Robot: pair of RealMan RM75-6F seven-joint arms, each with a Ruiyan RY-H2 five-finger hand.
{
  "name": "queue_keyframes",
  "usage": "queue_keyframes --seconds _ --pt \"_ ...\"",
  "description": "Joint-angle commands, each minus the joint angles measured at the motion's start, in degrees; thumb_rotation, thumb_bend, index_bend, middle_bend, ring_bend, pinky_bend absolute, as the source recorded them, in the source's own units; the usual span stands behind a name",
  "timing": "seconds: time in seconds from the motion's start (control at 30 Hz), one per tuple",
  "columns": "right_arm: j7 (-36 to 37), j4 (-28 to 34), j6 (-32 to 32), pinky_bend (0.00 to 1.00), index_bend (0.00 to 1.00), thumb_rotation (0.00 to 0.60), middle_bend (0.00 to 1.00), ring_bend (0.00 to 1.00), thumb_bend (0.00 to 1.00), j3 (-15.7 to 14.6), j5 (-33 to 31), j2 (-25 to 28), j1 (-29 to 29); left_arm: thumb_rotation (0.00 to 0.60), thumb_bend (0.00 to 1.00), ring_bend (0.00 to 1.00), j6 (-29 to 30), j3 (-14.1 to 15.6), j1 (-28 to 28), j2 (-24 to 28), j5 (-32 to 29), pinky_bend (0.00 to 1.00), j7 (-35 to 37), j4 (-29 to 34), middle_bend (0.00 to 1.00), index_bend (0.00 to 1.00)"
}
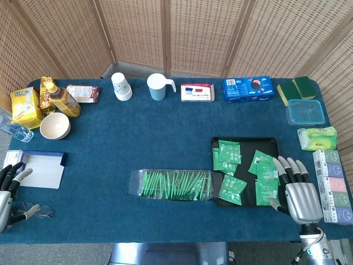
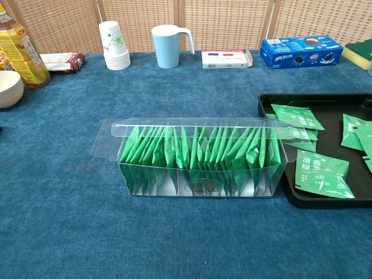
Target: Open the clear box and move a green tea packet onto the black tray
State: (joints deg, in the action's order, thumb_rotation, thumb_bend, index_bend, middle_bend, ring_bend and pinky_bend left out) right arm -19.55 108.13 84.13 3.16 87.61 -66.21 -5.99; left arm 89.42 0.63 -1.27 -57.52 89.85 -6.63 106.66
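Observation:
The clear box (image 1: 175, 185) (image 2: 197, 158) lies in front of the table's middle with its lid folded back, packed with several green tea packets (image 2: 192, 152). Directly to its right is the black tray (image 1: 246, 143) (image 2: 331, 100), holding several loose green packets (image 1: 228, 152) (image 2: 321, 173). My right hand (image 1: 298, 189) hovers at the tray's near right corner, fingers spread and holding nothing. My left hand (image 1: 10, 190) is at the near left edge, fingers apart and empty. Neither hand shows in the chest view.
Along the back stand paper cups (image 1: 121, 86), a blue mug (image 1: 158, 86), a small carton (image 1: 197, 92) and a blue biscuit box (image 1: 247, 89). A bowl (image 1: 54, 126), bottle and snacks sit left; a blue-edged white tray (image 1: 43, 168) near my left hand. Boxes line the right edge.

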Motion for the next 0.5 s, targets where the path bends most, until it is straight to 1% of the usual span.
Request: queue_keyframes --seconds 0.03,0.17,0.37,0.5 --pt "0.06 -0.12 -0.07 0.05 0.0 0.6 0.0 0.0 0.11 0.09 -0.09 -0.08 -0.08 0.6 0.13 0.0 -0.19 -0.03 0.09 0.03 -0.18 0.27 -0.17 0.15 0.07 0.16" --pt "0.65 -0.36 -0.35 0.05 0.0 0.6 0.0 0.0 0.11 0.03 -0.07 -0.22 -0.22 0.6 0.13 0.0 -0.32 0.09 0.12 -0.04 -0.12 0.27 -0.55 0.44 0.07 0.16" --pt "3.47 0.56 -0.41 0.05 0.0 0.6 0.0 0.0 0.11 -0.14 3.12 0.75 -1.04 0.6 0.13 0.0 0.93 -0.14 -0.1 0.47 0.77 0.27 -0.59 0.82 0.07 0.16" --pt "7.63 2.87 -3.42 0.05 0.0 0.6 0.0 0.0 0.11 -0.63 6.3 2.39 -3.4 0.6 0.13 0.0 1.22 -0.51 0.11 1.0 1.02 0.27 -0.62 1.14 0.07 0.16"
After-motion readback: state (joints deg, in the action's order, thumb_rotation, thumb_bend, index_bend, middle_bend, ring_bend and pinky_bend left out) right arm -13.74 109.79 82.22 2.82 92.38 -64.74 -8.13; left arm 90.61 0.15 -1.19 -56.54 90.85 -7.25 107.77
